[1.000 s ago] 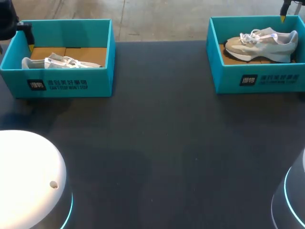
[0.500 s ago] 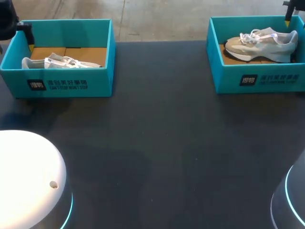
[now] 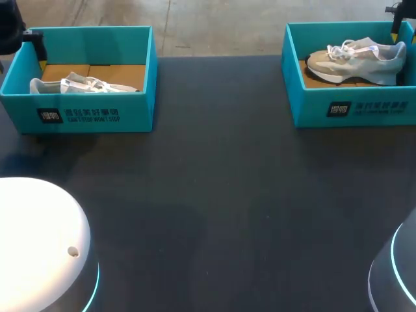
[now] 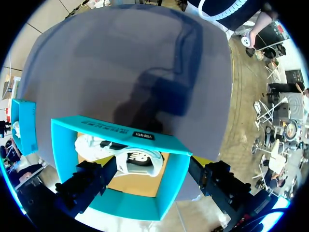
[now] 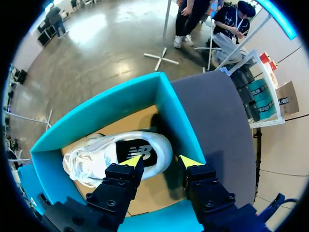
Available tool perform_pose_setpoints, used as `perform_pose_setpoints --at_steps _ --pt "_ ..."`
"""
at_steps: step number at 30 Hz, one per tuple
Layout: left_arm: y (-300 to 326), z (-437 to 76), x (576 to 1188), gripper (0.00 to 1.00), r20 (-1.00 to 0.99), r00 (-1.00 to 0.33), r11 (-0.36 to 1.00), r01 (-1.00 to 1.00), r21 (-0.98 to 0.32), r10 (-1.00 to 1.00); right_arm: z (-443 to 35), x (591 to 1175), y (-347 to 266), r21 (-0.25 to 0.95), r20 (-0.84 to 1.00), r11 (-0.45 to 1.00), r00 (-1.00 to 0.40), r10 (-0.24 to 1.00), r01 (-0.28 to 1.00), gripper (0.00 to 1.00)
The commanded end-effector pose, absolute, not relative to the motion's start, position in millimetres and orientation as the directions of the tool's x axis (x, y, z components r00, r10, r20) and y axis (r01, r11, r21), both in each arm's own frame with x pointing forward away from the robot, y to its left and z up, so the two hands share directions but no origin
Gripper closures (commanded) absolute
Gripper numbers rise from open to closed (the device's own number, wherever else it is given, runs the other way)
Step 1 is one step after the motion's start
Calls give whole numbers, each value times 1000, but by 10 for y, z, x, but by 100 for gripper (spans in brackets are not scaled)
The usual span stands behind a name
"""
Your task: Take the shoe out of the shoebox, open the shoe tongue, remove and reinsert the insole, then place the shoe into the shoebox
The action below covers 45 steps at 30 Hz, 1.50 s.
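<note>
The right pincer hangs open over the heel of the sneaker, ready to lift it from its blue shoebox. The left pincer is open above the other shoebox.

Head view: fixed, high behind the table, facing down across it; distant.
Left wrist view: above the left shoebox at the table's far left corner, facing down; middling near.
Right wrist view: close over the right shoebox at the table's far right corner, facing down.
Shared: the head view shows both shoeboxes; the left wrist view also shares the tabletop.
</note>
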<state>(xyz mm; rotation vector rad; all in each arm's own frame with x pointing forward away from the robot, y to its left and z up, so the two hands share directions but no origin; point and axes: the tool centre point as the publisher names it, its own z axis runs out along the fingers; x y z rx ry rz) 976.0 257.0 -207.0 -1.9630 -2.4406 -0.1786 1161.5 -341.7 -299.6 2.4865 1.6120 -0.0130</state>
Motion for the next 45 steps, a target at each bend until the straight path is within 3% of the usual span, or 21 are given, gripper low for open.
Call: perform_pose_setpoints --at_steps 1,37,41,44,45 --pt "2574 -2065 9753 0 76 -216 210 974 87 973 -3115 11711 -3465 101 -118 -403 414 903 909 54" --pt "2574 -2065 9753 0 76 -216 210 974 87 973 -3536 11714 -3494 42 -171 -417 418 892 908 63" --pt "2574 -2065 9753 0 76 -216 210 974 87 973 -3548 11704 -3492 39 -178 -426 426 887 904 71" --pt "2574 -2065 9753 0 76 -216 210 974 87 973 -3541 11691 -3501 39 -190 -431 430 882 901 100" --pt "2574 -2065 9753 0 76 -216 210 974 87 973 -3534 11685 -3504 39 -191 -432 431 882 901 100"
